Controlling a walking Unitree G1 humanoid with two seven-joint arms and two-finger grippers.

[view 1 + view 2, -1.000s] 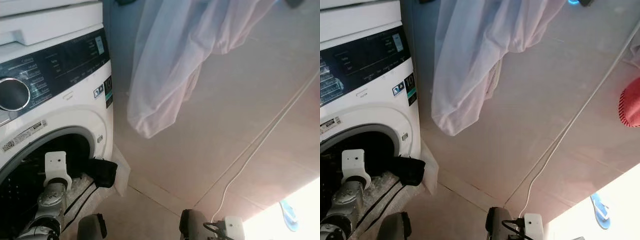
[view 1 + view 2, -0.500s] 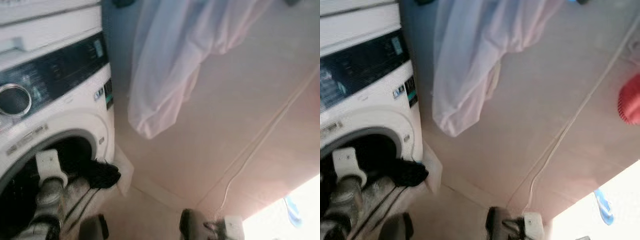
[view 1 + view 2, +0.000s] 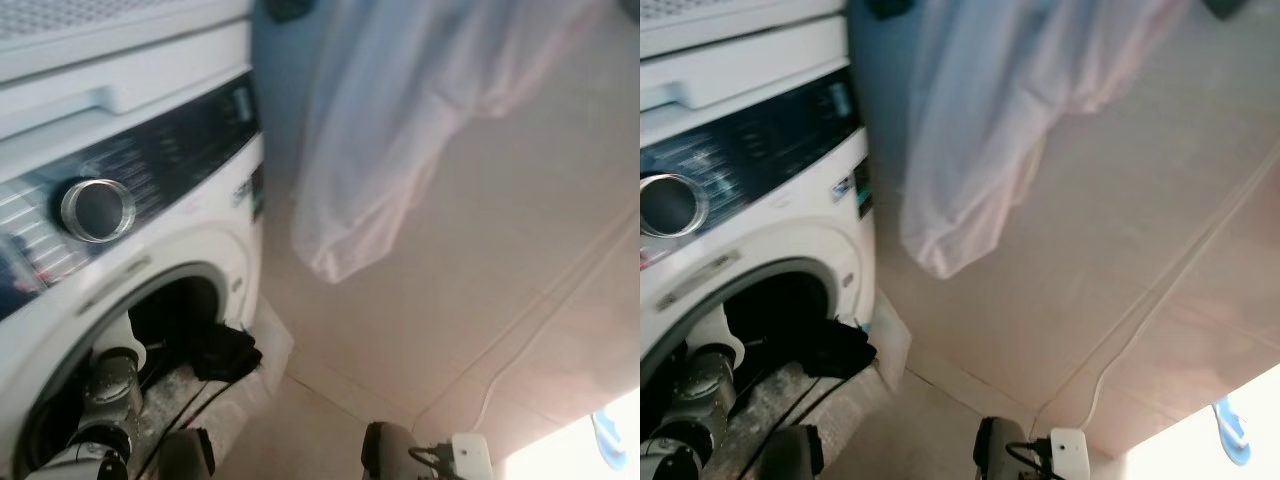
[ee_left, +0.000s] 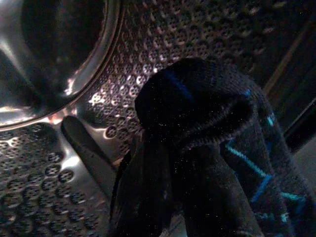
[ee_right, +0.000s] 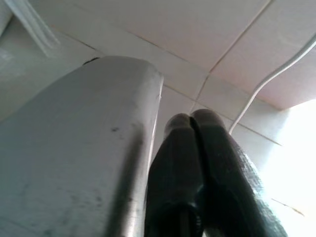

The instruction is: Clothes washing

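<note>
A white front-loading washing machine [image 3: 150, 215] stands on the left with its round opening dark. My left arm [image 3: 108, 400] reaches through that opening into the drum. In the left wrist view, my left gripper [image 4: 180, 163] is inside the perforated steel drum [image 4: 163, 34], shut on a dark garment with blue stripes [image 4: 197, 108] bunched over its fingertips. A black cloth [image 3: 225, 350] hangs over the lower right rim of the opening. My right gripper [image 5: 193, 121] hangs low above the tiled floor, fingers pressed together and empty.
A sheer white cloth [image 3: 390, 150] hangs down just right of the machine. A white cable [image 3: 560, 310] runs across the beige tiled floor. A blue flip-flop [image 3: 612, 440] lies at the far right in bright light. The chrome dial [image 3: 97, 208] sits on the dark control panel.
The view has swung left and blurred, so the washer now sits further right in the picture. My left arm has gone a little deeper into the opening.
</note>
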